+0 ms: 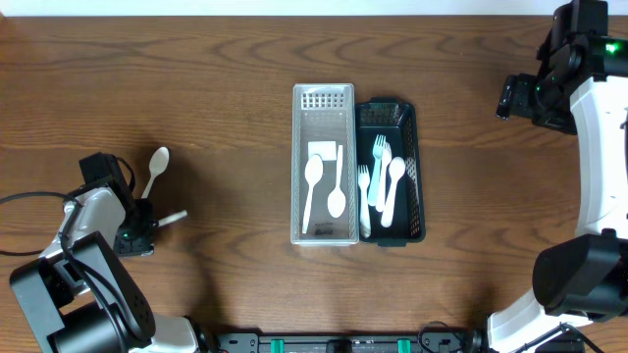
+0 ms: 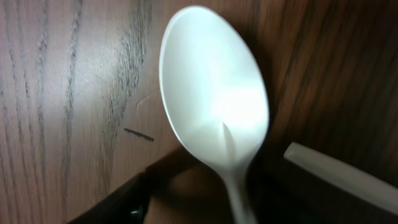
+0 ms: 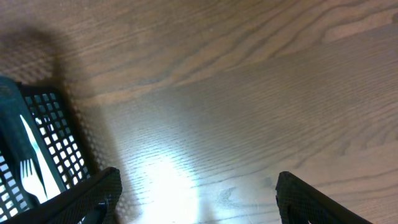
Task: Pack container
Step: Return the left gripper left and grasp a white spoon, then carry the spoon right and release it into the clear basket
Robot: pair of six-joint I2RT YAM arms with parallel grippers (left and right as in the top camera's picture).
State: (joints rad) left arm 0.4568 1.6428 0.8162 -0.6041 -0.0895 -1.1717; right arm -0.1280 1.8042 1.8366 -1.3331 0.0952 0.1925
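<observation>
Well left of the clear tray (image 1: pixel 324 113) and black basket (image 1: pixel 410 147) at mid-table, the left gripper (image 1: pixel 139 211) is closing on the handle of the white plastic spoon (image 1: pixel 157 165) over the dark wood-grain tabletop (image 1: pixel 226 98) (glossy, glare-streaked). The right gripper (image 1: pixel 510 98) hangs spread wide near the far right corner.

Close-up of white spoon (image 2: pixel 214 93), wood table (image 2: pixel 62 93) beneath, white handle (image 2: pixel 339 171) at lower right
</observation>
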